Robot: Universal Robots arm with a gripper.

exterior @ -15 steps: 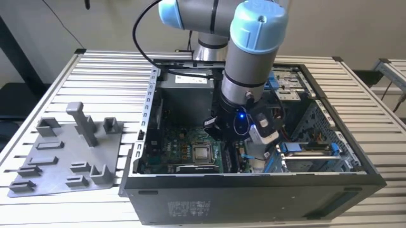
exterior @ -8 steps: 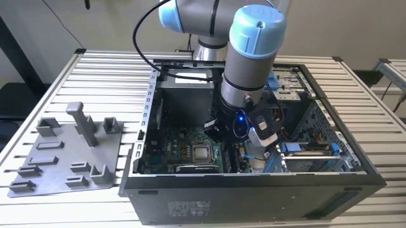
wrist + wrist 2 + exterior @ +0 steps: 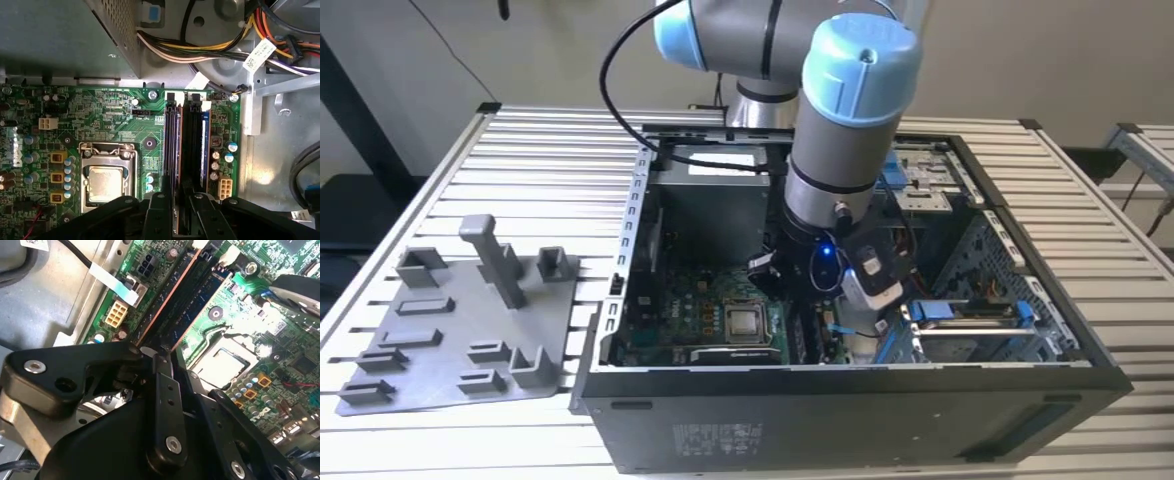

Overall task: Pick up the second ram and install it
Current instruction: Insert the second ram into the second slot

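1. I see the open computer case (image 3: 854, 400) lying on the desk (image 3: 547, 140), toward the exterior view's right.
2. A moulded holder tray (image 3: 454, 340) lies on the desk just beside the case, on the exterior view's left.
3. The arm (image 3: 847, 140) reaches down into the case from behind it, and my hand (image 3: 834, 300) sits low over the motherboard (image 3: 707, 300).
4. In the first wrist view, the processor socket (image 3: 106, 175) lies beside the memory slots (image 3: 187, 140), with the power supply (image 3: 65, 35) beyond the board's edge.
5. A memory stick (image 3: 204, 145) stands in the slot farthest from the socket.
6. A cable bundle (image 3: 200, 47) runs between the power supply and the slots' far end.
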